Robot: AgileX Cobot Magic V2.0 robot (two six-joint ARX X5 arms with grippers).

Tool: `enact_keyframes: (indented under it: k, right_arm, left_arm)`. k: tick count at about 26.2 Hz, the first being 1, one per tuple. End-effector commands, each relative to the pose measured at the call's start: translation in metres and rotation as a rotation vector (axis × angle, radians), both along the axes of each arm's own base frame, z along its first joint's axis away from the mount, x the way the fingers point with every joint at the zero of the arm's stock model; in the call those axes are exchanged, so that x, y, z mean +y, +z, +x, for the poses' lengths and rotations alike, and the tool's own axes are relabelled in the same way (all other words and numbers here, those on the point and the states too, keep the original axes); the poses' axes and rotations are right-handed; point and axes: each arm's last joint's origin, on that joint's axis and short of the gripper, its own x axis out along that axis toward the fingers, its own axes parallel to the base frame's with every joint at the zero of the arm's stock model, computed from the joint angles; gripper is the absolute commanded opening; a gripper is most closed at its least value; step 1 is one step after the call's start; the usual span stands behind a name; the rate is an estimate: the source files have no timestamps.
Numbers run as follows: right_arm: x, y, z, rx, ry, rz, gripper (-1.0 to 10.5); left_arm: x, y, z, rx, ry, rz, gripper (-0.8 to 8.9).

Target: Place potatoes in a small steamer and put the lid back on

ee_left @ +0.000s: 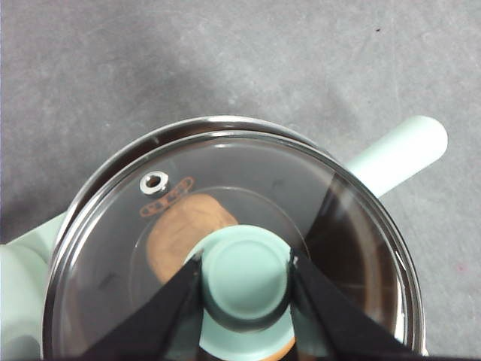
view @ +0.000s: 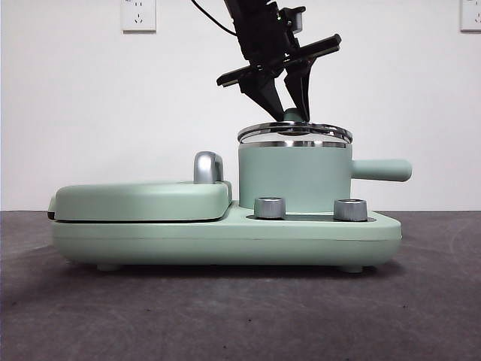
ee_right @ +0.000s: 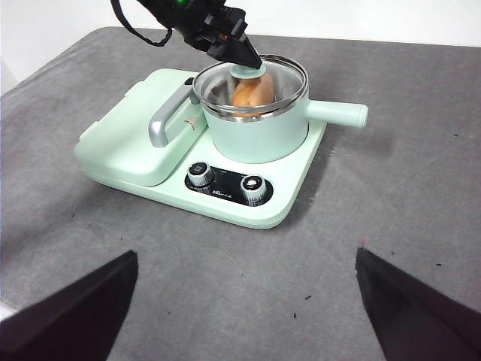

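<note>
We see the left tool (ee_left: 245, 284) closed narrowly on the mint-green knob of the lid (ee_left: 225, 188), which hangs at centre frame just above the small steamer (view: 294, 180); the potato (ee_left: 188, 226) lies inside. Near us, the right tool (ee_right: 244, 301) waits wide open above the bench (ee_right: 421, 188). We judge a sideways release could leave the lid off its rim.
</note>
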Motion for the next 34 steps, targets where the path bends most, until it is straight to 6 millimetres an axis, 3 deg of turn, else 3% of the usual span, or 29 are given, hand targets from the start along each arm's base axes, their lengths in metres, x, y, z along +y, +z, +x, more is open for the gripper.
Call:
enact_keyframes:
  k: [1, 13, 34]
  right_arm:
    - [0.000, 0.003, 0.000, -0.006, -0.001, 0.017, 4.6]
    - [0.000, 0.003, 0.000, -0.005, -0.002, 0.018, 4.6]
    - [0.000, 0.003, 0.000, 0.001, -0.010, 0.032, 4.6]
  left_arm:
    - [-0.011, -0.015, 0.005, 0.008, -0.012, 0.020, 0.05]
    - [-0.022, -0.011, 0.002, -0.107, -0.055, 0.053, 0.05]
    - [-0.010, -0.010, 0.008, -0.062, -0.091, 0.032, 0.05]
